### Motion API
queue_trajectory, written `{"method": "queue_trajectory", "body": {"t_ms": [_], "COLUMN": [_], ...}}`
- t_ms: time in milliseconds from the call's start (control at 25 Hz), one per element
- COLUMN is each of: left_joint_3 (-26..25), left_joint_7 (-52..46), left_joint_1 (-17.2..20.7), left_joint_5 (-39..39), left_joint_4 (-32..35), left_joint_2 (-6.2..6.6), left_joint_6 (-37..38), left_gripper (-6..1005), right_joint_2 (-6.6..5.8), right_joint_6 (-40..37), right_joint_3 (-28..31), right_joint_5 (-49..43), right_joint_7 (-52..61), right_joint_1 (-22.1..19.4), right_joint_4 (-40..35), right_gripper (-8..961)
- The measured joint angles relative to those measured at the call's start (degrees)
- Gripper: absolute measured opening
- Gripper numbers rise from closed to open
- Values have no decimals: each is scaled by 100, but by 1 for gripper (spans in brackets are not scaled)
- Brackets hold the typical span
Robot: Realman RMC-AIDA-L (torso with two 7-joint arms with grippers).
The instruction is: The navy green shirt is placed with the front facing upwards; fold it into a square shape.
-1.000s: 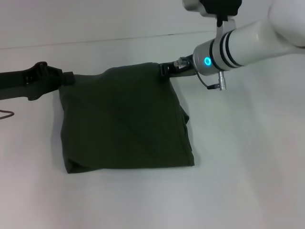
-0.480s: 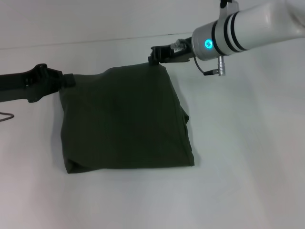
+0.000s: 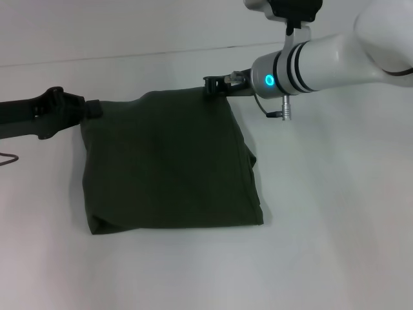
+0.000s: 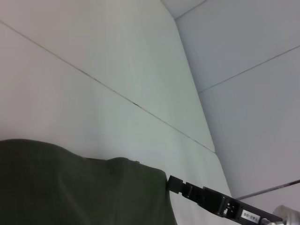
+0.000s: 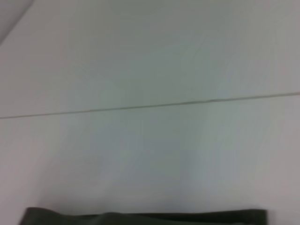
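Olive-green, the navy green shirt (image 3: 171, 161) lies folded near-square on the white table (image 3: 335, 226). Left hand (image 3: 95, 108) and right hand (image 3: 213, 84) sit at its far corners; the left grips the cloth; whether the right does cannot be told.

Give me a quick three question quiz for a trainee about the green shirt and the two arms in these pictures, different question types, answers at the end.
1. True or false: the shirt lies spread out flat with both sleeves showing.
2. Multiple choice: the right tool is at which part of the shirt? A) near edge B) far right corner C) middle
3. Short answer: where is the left tool?

Key:
1. False. It is folded into a roughly square bundle on the white table.
2. B.
3. At the shirt's far left corner, well above the table.
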Motion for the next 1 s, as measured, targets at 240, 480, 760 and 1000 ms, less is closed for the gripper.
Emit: {"method": "queue_trajectory", "body": {"t_ms": [240,480,760,1000], "left_joint_3": [3,13,3,-5], "left_joint_7": [-9,-10,-42,-44], "left_joint_1": [-17,-27,59,58], "left_joint_5": [-4,-6,-20,-35], "left_joint_4": [-1,-12,-142,-142], "left_joint_2": [-6,-6,-71,-74], "left_joint_6": [2,9,48,48], "left_gripper": [26,27,28,28], "right_joint_2": [-50,-58,-2,55], "right_joint_6": [328,-208,-675,111], "right_joint_3": [-148,-50,-84,-135], "right_joint_5": [-72,56,613,630], "right_joint_7": [39,51,-121,-359], "right_joint_1": [-29,-228,-354,157], "right_joint_4": [145,-328,-621,400], "right_gripper": [-1,-1,-1,0]}}
